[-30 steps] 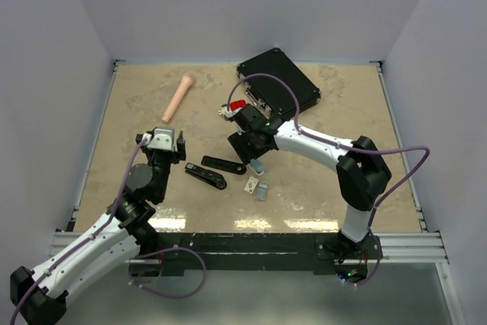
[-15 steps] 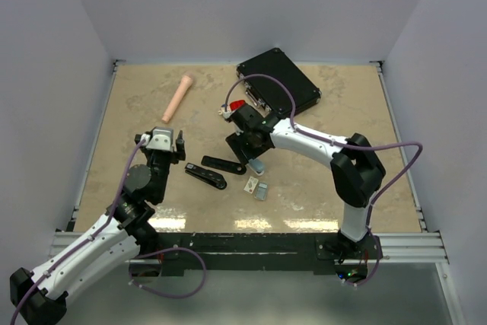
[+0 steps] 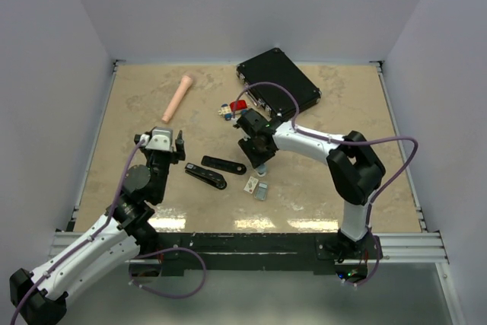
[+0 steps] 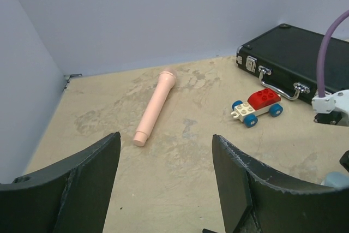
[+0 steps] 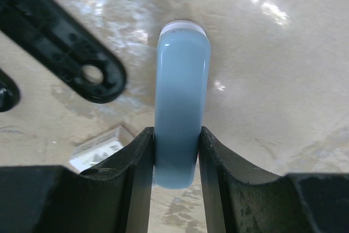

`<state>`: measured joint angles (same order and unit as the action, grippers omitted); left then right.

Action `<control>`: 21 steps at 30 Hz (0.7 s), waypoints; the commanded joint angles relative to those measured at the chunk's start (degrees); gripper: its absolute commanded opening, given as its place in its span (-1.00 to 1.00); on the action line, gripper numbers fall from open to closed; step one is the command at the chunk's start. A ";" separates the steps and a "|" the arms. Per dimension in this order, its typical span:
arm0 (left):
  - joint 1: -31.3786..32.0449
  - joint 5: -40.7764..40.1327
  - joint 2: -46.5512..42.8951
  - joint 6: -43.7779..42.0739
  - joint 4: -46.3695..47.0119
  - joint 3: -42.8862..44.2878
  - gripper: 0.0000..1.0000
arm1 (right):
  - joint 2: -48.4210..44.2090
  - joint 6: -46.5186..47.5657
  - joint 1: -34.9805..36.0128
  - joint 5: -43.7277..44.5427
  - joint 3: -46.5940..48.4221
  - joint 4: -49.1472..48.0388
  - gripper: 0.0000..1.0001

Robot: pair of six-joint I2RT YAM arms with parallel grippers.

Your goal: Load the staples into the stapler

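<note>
right fingers (image 5: pixel 137 186) have closed on blue stapler (image 5: pixel 181 107); left fingers (image 4: pixel 82 189) wide

One blue stapler (image 5: pixel 181 107), one case (image 4: pixel 297 47), one toy car (image 4: pixel 256 103)

The beige table (image 3: pixel 144 112) carries a peach cylinder (image 3: pixel 178 97), black case (image 3: pixel 278 80), toy car (image 3: pixel 233 107), black bars (image 3: pixel 224 164), white box (image 3: pixel 251 184) and staples (image 3: pixel 261 192).

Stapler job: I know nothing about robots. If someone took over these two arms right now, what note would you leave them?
Left claw: open, empty, off to the side.
Right claw: shut on the pale blue stapler.
Staples: lying on the table beside the small white box, in neither claw.
Done: stapler gripped.
Left: open the stapler, pick up the staples, load them.
</note>
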<state>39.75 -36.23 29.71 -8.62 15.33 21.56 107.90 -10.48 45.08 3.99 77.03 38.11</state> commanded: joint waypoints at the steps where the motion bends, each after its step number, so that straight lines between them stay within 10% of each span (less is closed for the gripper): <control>1: -0.37 0.37 -0.18 -0.17 1.28 0.59 0.45 | -3.48 0.02 -4.73 4.01 -3.11 0.39 -0.39; 7: -0.37 0.46 -0.01 0.18 1.02 0.67 0.45 | -4.54 0.28 -10.80 4.71 -5.66 -0.75 -0.31; 15: -1.86 -1.91 -0.18 5.53 -0.47 1.20 0.81 | -10.59 -3.22 -13.70 4.53 -6.28 -7.24 0.55; 21: -13.79 -0.17 -0.62 20.10 -7.13 3.48 1.00 | -24.97 -7.44 -19.93 8.31 -8.56 -14.71 0.72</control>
<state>33.08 -36.84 29.61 0.08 12.51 21.65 94.63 -13.98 29.15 7.40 69.08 31.62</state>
